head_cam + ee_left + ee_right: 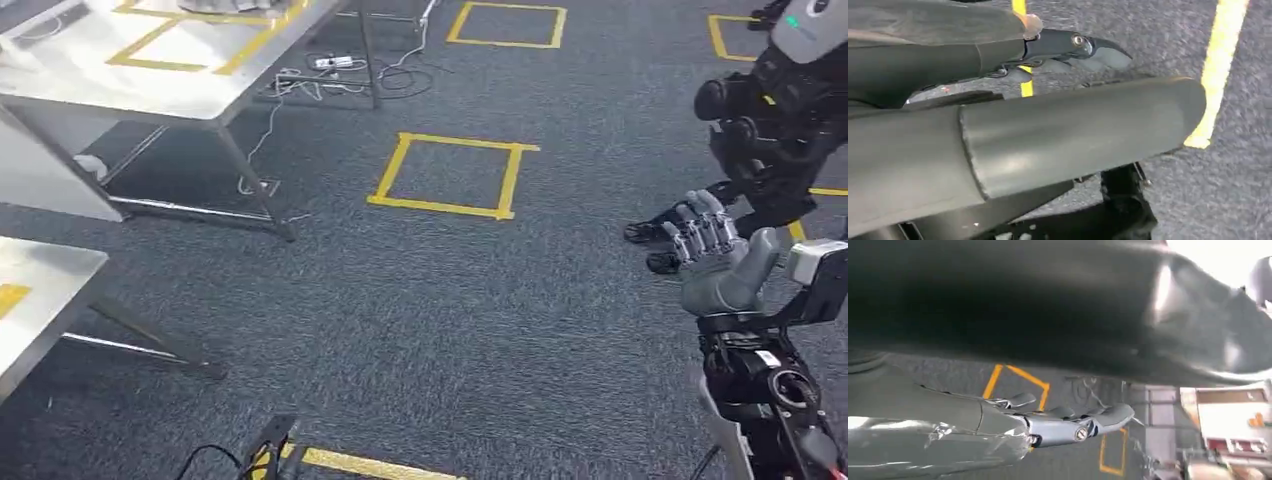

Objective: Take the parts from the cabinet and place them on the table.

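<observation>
My right hand (715,265) is raised at the right of the head view, fingers stretched apart and holding nothing. The right wrist view has the same hand (1063,425) with straight fingers over grey carpet. My left hand (1048,125) appears in the left wrist view as a thick grey thumb and a dark straight finger, with nothing between them. A steel table (180,90) marked with yellow tape stands at the far left. A second table's corner (40,300) lies nearer at the left edge. I see no parts and no cabinet that I can make out.
A dark robot-like machine (770,130) stands on the carpet just beyond my right hand. Cables and a power strip (330,75) lie under the far table. A yellow tape square (450,175) marks the floor, and a cable (250,455) lies near my feet.
</observation>
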You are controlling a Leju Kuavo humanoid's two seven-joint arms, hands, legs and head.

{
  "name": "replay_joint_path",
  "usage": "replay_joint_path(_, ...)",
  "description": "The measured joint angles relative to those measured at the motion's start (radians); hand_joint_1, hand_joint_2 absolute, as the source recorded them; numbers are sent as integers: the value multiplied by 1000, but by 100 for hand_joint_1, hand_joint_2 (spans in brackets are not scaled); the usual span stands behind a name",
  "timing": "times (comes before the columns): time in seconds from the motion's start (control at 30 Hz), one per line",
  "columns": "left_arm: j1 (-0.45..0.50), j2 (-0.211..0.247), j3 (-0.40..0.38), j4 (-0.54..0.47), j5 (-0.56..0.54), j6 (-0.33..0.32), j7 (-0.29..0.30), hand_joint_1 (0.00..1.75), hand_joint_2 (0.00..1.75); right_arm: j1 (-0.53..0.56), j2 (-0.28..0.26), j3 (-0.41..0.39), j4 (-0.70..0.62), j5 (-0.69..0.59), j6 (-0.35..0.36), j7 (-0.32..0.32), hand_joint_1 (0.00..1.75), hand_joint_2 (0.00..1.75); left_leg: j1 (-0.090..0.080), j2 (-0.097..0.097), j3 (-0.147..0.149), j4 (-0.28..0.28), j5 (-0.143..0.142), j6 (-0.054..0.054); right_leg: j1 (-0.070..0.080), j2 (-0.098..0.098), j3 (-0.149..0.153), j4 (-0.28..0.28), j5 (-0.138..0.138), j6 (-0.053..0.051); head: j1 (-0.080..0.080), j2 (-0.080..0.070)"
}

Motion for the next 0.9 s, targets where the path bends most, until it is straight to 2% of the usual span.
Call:
replay_joint_path(0.03, 2, 0, 0, 0, 0, 0, 0, 0, 0, 1, 0, 0, 0, 0, 0, 0, 0, 0, 0, -13, -46, 97, -45, -2, 0, 10, -1, 0, 0, -4, -6, 0)
replay_joint_path(0.07, 5, 0, 0, 0, 0, 0, 0, 0, 0, 2, 0, 0, 0, 0, 0, 0, 0, 0, 0, -17, -90, 186, -77, -4, 1, 24, -3, 1, 1, -5, -8, 0)
replay_joint_path(0.1, 8, 0, 0, 0, 0, 0, 0, 0, 0, 4, 0, 0, 0, 0, 0, 1, 0, 0, 0, -18, -119, 238, -85, -3, 2, 39, -4, 1, 1, -6, -8, 0)
replay_joint_path(0.13, 10, 0, 0, 0, 0, 0, 0, 0, 0, 5, 0, 0, 0, 0, 0, 1, 0, 0, 0, -18, -120, 232, -67, 0, 3, 55, -3, 2, 2, -6, -9, 0)
replay_joint_path(0.17, 10, 0, 0, 0, 0, 0, 0, 0, 0, 6, 0, 0, 0, 0, 0, 1, 0, 0, 0, -19, -99, 177, -28, 4, 3, 69, -3, 3, 2, -6, -13, 0)
replay_joint_path(0.2, 8, 0, 0, 0, 0, 0, 0, 0, 0, 7, 0, -1, 0, 0, 0, 1, 0, 0, 0, -23, -60, 88, 21, 8, 3, 83, -2, 4, 2, -5, -15, 0)
replay_joint_path(0.23, 7, 1, 0, 0, 0, 0, 0, 0, 0, 7, 0, -1, -1, 0, 0, 1, 0, 0, 0, -46, -9, -20, 72, 14, 2, 96, -1, 6, 3, -4, -16, 0)
replay_joint_path(0.27, 6, 3, 0, 0, 0, 0, 0, 0, 0, 7, 0, -1, -3, 0, 0, 1, 0, 0, 1, -100, 23, -96, 86, 20, 0, 107, -3, 7, 3, -1, -18, 0)
replay_joint_path(0.3, 6, 3, 0, 0, 0, 0, 0, 0, 0, 6, 0, -1, -5, 0, 0, 1, 0, 0, 1, -97, 27, -105, 87, 19, 5, 120, -9, 9, 4, 6, -16, 0)
replay_joint_path(0.33, 5, 3, 0, 0, 0, 0, 0, 0, 0, 7, 0, -1, -5, 0, 0, 0, 0, 0, 0, -84, 25, -104, 87, 20, 0, 128, -13, 9, 6, 12, -15, 0)
replay_joint_path(0.4, 4, 3, 0, 0, 0, 0, 0, 0, 0, 12, 0, -2, -5, 0, 0, 1, 0, 0, -5, -66, 27, -106, 90, 30, -6, 148, -14, -1, 13, 27, -14, 0)
replay_joint_path(0.43, 1, 0, 0, 0, 0, 0, 0, 0, 0, 12, -2, -4, -6, 0, 0, 1, 0, 0, 5, -50, 31, -123, 99, 39, -2, 151, -18, 2, 12, 33, -14, 0)
replay_joint_path(0.47, -1, 0, 0, 0, 0, 0, 0, 0, 0, 14, -2, -7, -8, 0, 0, 0, 0, 0, 2, -40, 34, -129, 102, 43, 5, 88, -29, 28, -11, 32, -8, 0)
replay_joint_path(0.5, -1, 0, 0, 0, 0, 0, -1, 0, 0, 11, -3, -8, -8, 0, 0, 2, 0, 0, 1, -30, 34, -131, 103, 48, 3, 48, -56, 89, -50, 35, 1, 0)
replay_joint_path(0.53, 0, 0, 0, 0, 0, 0, -2, 0, 0, 9, -2, -8, -8, 0, -1, 2, 0, 0, -2, -17, 34, -130, 102, 49, 1, 28, -95, 177, -94, 39, 3, 0)
replay_joint_path(0.57, 2, 0, 0, 0, 0, 0, -2, 0, 0, 11, -2, -8, -8, 0, -1, 3, 0, 0, -3, -5, 34, -130, 101, 50, -1, 19, -133, 260, -129, 42, 4, 0)
replay_joint_path(0.6, 3, 0, 0, 0, 1, 0, -2, 0, 0, 13, -3, -8, -8, 0, -1, 5, 0, 0, -3, 7, 33, -130, 100, 50, -3, 14, -160, 320, -147, 45, 4, 0)
replay_joint_path(0.63, 4, 0, 0, 0, 1, 0, -2, 0, 0, 15, -2, -9, -8, 0, -2, 7, 0, 0, -3, 20, 34, -129, 99, 48, -4, 12, -165, 331, -140, 48, 6, 0)
replay_joint_path(0.67, 4, 0, 0, 0, 1, 0, -3, 0, 0, 15, -2, -10, -8, 0, -2, 8, 0, 0, -3, 32, 35, -128, 97, 47, -7, 8, -143, 287, -109, 49, 7, 0)
replay_joint_path(0.7, 3, -2, 0, 0, 1, -1, -3, 0, 0, 14, -2, -10, -8, 0, -2, 9, 0, 0, -3, 43, 37, -127, 93, 44, -8, 2, -95, 201, -64, 49, 8, 0)
replay_joint_path(0.73, 2, -3, 0, 0, 1, -2, -3, 0, 0, 14, -2, -11, -8, 1, -2, 10, 0, 0, -3, 53, 41, -124, 89, 40, -8, -19, -41, 98, -20, 48, 8, 0)
replay_joint_path(0.77, 2, -3, 0, 0, 2, -2, -3, 0, 0, 12, -3, -13, -8, 2, -2, 10, 0, 0, -4, 61, 45, -121, 84, 34, -6, -67, 1, 13, -5, 48, 10, 0)
replay_joint_path(0.8, 1, -3, 0, 0, 2, -2, -3, 0, 0, 11, -2, -14, -8, 2, -2, 11, 0, 0, -13, 68, 44, -118, 80, 29, 8, -82, 6, 4, -14, 39, 10, 0)
replay_joint_path(0.83, 1, -3, 0, 0, 2, -2, -3, 0, 0, 11, -2, -16, -9, 3, -2, 11, 0, 0, -13, 74, 45, -117, 80, 26, 6, -60, 2, 5, -11, 30, 6, 0)
replay_joint_path(0.9, 1, -5, 0, 0, 3, -2, -4, 0, 0, 12, -2, -18, -8, 3, -2, 11, 0, 0, -12, 96, 50, -120, 78, 19, 11, -38, -3, 6, -12, 21, 5, 0)
